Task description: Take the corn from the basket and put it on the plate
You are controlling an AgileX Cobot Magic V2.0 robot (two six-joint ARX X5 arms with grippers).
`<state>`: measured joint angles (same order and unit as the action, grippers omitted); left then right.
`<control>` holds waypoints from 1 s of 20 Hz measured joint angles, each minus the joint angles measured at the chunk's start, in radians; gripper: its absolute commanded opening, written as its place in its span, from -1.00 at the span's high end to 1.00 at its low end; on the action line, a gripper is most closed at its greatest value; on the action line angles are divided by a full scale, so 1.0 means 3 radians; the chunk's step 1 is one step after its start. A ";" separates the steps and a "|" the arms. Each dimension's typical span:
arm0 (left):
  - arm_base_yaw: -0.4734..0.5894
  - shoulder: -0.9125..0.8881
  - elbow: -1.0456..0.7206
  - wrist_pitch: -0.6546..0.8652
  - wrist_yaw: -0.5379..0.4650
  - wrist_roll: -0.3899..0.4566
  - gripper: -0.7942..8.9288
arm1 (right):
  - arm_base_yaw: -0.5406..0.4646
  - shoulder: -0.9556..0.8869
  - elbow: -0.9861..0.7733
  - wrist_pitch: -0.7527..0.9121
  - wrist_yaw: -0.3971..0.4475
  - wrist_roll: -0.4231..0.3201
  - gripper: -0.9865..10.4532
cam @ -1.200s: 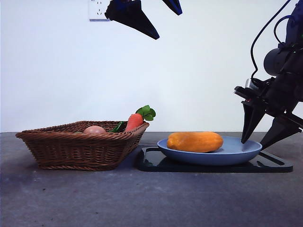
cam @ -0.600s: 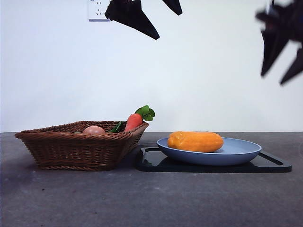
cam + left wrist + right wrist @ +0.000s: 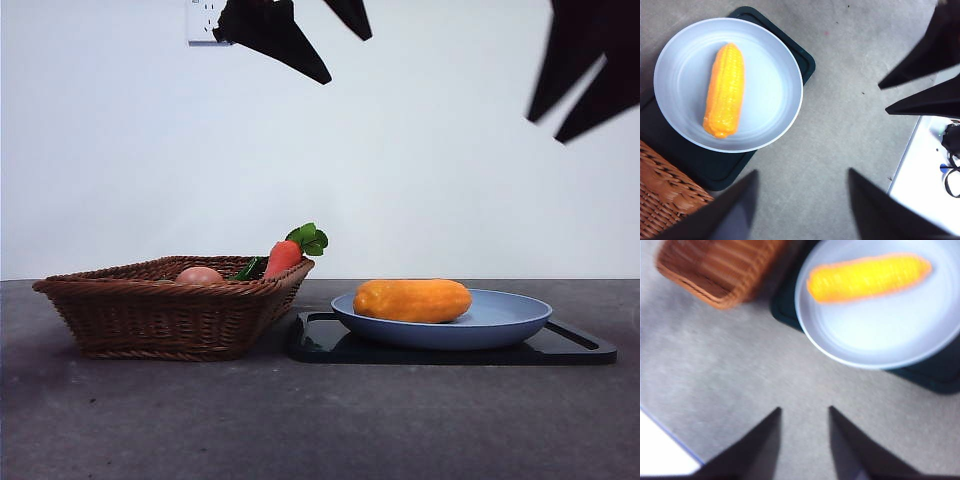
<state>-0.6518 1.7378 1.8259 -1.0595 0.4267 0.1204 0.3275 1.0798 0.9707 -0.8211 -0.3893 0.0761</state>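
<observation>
Leftmost, the shallow brown woven wicker basket [image 3: 175,305] sits on the grey table, a red-orange carrot with green leaves [image 3: 285,256] and a small round peach-pink item [image 3: 200,274] showing above its rim; just beside it a flat black rectangular tray [image 3: 330,340] carries the round light-blue plate [image 3: 500,318], and the smooth orange-yellow corn cob [image 3: 412,300] lies on that plate. High above, the left gripper [image 3: 312,38] hangs with jaws spread and empty; at the upper right the right gripper [image 3: 570,95] is likewise parted, holding nothing.

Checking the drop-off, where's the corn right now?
In the front view the corn lies on its side in the blue plate, right of the basket; no claw touches it.
</observation>
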 measured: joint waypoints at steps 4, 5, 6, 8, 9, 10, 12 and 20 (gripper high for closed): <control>0.0005 0.0000 0.0000 -0.0006 0.0000 0.0000 0.82 | -0.0004 -0.0079 -0.0327 0.0102 0.0000 0.0003 0.82; 0.0006 0.0000 0.0000 -0.0019 0.0000 0.0000 0.82 | -0.0004 -0.0079 -0.0336 0.0106 0.0000 0.0003 0.82; 0.0006 0.0000 0.0000 -0.0023 0.0000 0.0000 0.82 | -0.0004 -0.0080 -0.0336 0.0149 -0.0003 0.0003 0.82; 0.0006 0.0000 0.0000 -0.0023 0.0000 0.0000 0.82 | -0.0004 -0.0080 -0.0336 0.0177 -0.0003 0.0003 0.82; 0.0006 0.0000 0.0000 -0.0023 0.0000 0.0000 0.82 | -0.0004 -0.0080 -0.0336 0.0177 -0.0003 0.0003 0.82; 0.0006 0.0000 0.0000 -0.0022 0.0000 0.0000 0.82 | -0.0004 -0.0080 -0.0336 0.0175 -0.0003 0.0009 0.82; 0.0006 0.0000 0.0000 0.0006 0.0000 0.0000 0.82 | -0.0004 -0.0080 -0.0336 0.0187 -0.0003 0.0011 0.82; 0.0006 0.0000 0.0000 0.0582 0.0000 -0.0005 0.82 | -0.0045 -0.0080 -0.0336 0.0285 -0.0001 0.0020 0.82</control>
<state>-0.6498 1.7378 1.8259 -0.8848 0.4267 0.1188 0.3141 1.0557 0.8700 -0.7357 -0.3897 0.0822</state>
